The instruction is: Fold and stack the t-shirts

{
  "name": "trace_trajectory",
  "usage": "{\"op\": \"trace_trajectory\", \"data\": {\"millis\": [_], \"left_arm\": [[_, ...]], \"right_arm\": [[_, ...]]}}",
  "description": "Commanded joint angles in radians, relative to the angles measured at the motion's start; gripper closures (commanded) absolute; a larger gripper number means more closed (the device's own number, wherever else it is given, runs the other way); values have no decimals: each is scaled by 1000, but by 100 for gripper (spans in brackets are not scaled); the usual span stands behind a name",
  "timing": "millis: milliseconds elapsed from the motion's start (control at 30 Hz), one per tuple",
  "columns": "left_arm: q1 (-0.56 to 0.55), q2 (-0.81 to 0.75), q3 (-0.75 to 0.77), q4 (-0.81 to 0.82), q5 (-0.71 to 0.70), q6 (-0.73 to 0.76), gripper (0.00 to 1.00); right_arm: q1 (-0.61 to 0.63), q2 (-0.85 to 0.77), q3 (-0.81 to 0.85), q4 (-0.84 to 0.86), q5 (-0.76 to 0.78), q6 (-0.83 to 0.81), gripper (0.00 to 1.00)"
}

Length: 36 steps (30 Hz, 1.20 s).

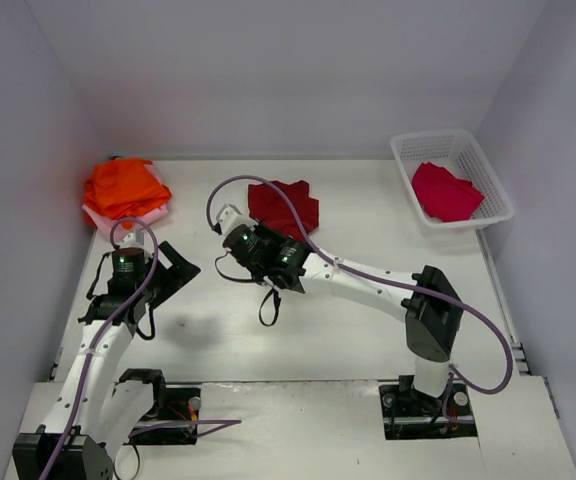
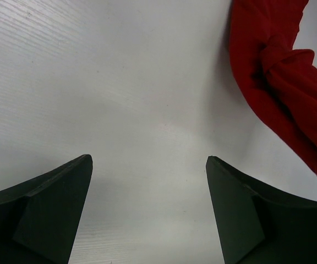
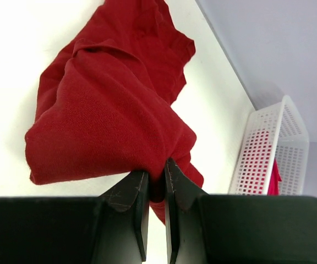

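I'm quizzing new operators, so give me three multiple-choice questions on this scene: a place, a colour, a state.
1. Where does the crimson shirt lie? A in the white basket; B on a chair; C in a drawer.
2. What colour tops the far-left pile? A blue; B orange; C green.
3. The right hand is: A wide open; B out of sight; C shut on the dark red shirt.
Answers: A, the basket's walls surround it; B, orange cloth lies uppermost; C, cloth is pinched in it.
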Motion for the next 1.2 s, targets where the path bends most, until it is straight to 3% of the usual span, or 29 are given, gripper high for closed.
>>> {"op": "trace_trajectory", "data": {"millis": [0, 467, 1167], "left_arm": [[9, -23, 27, 2, 19, -6, 21], [9, -92, 38, -56, 19, 1, 21], [9, -25, 42, -7, 14, 8, 21]], "right_arm": [[62, -89, -8, -20, 39, 74, 100], [158, -122, -49, -113, 76, 213, 100], [34, -20, 77, -44, -18, 85, 100]]}}
